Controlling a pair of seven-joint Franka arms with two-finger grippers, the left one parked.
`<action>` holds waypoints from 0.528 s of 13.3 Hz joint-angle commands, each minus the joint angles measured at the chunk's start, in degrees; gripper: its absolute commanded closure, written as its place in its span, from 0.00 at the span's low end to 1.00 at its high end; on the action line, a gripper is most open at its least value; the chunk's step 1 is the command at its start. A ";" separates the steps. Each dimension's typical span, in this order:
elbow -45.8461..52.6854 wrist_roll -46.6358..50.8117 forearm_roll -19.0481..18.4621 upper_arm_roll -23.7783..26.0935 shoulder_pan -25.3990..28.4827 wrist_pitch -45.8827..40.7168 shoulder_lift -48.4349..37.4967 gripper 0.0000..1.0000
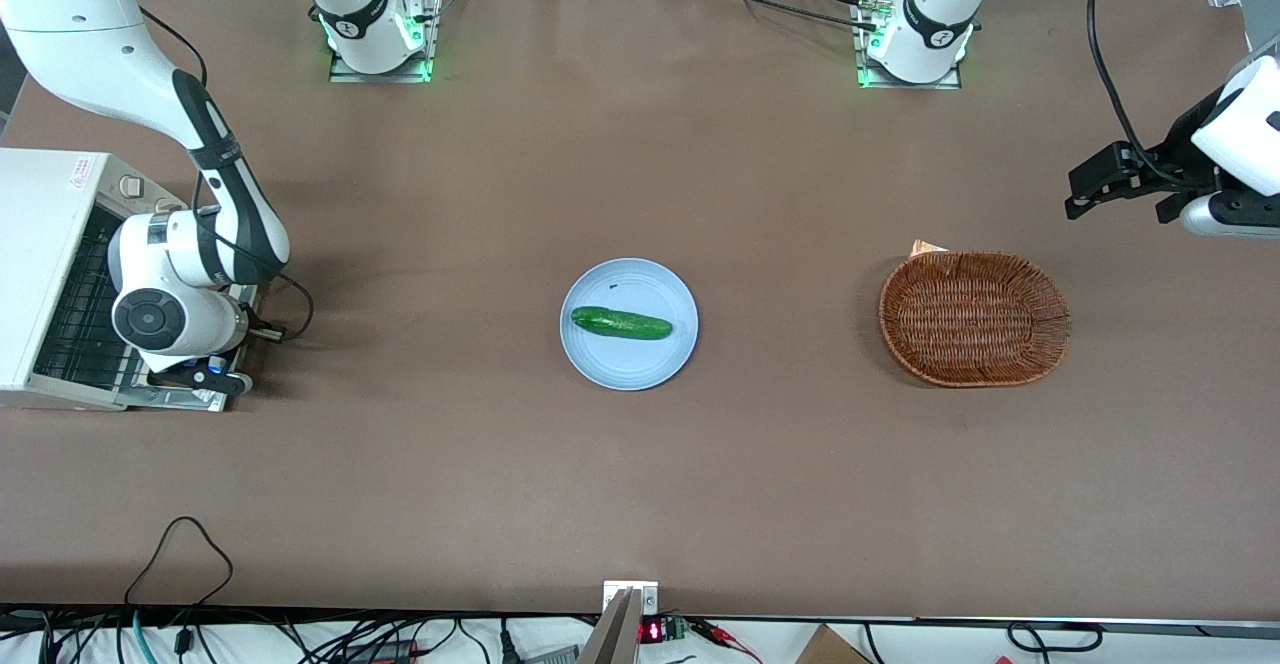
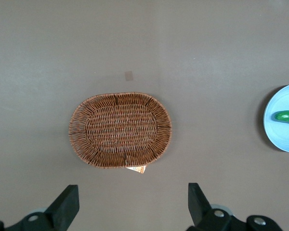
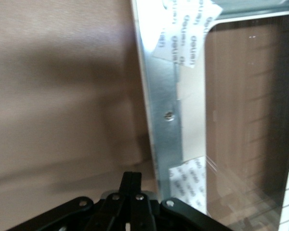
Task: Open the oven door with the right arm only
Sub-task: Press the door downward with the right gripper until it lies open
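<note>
pincer [image 1: 215, 376] shut, over oven door [image 1: 165, 396] | plate [image 1: 600, 359]: cucumber [image 1: 621, 323] | basket [image 1: 973, 317]: unclear

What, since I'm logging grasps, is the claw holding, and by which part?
Nothing, it appears: the claw is shut, fingers together, at the metal frame edge of the lowered oven door, gripping no part.

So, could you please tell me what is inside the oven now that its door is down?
A dark wire rack shows inside the oven; the right arm and its gripper over the oven door cover the rest.
</note>
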 commanded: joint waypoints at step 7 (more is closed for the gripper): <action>0.12 3.33 3.87 4.78 0.05 -7.91 -7.89 1.00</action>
